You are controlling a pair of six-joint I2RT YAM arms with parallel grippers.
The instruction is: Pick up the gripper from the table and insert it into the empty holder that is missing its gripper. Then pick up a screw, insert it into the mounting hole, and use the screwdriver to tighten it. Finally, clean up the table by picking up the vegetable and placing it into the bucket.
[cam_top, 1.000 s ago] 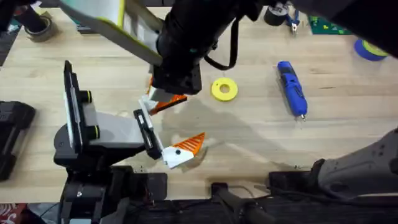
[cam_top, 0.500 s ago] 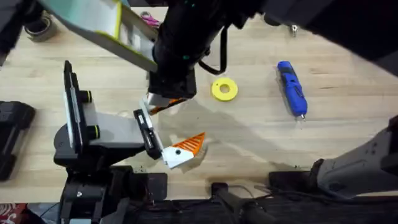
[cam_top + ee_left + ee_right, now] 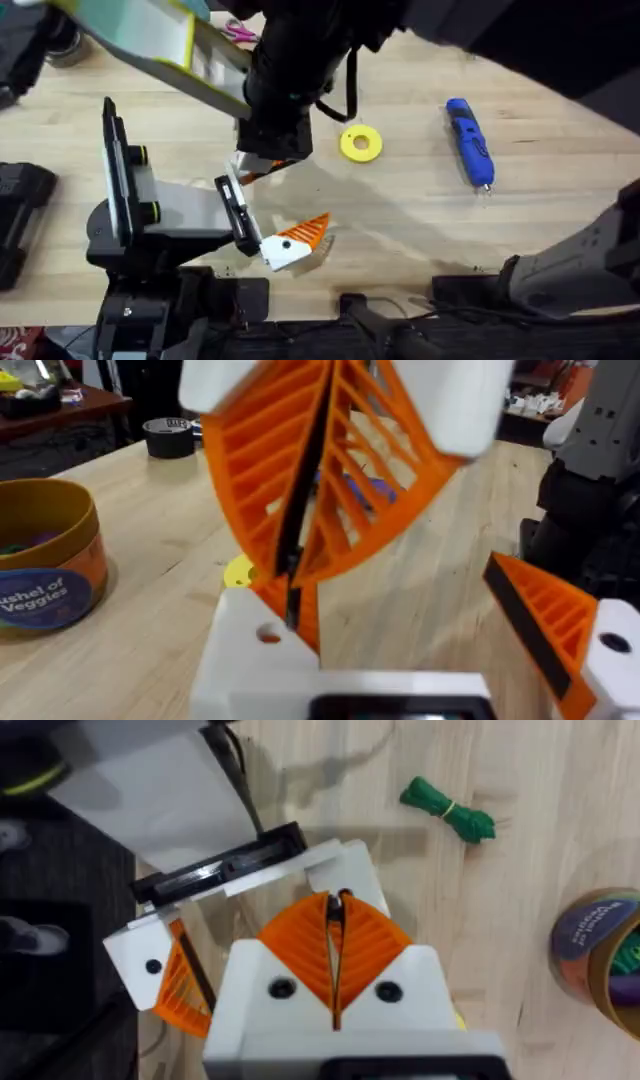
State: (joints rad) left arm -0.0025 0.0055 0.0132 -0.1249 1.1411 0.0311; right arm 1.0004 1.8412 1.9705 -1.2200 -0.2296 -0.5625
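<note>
I have the right gripper (image 3: 334, 910) pressed together on the loose orange gripper piece (image 3: 308, 615), which sits right at the holder (image 3: 250, 660), touching its top edge. I can't tell how deep it has seated. The holder is one side of the left gripper (image 3: 390, 610), which is spread wide, its fitted orange finger (image 3: 540, 625) well apart from the holder.

My worry is alignment. If the piece goes in tilted it could jam in the holder's slot, or pop out of my pinch and skid off across the surface (image 3: 400, 230). Pushing too hard could also shove the left arm and move the holder out from under the piece. The mounting hole (image 3: 268, 632) must end up unobstructed, or the screw won't go in.

The right arm hangs over the holder and blocks my overhead look at the joint. The yellow ring (image 3: 360, 143) lies near the holder; the screwdriver (image 3: 470, 140) lies well beyond the ring. The vegetable (image 3: 450, 808) and the bucket (image 3: 590, 955) are both well apart from the holder, out of the way.
</note>
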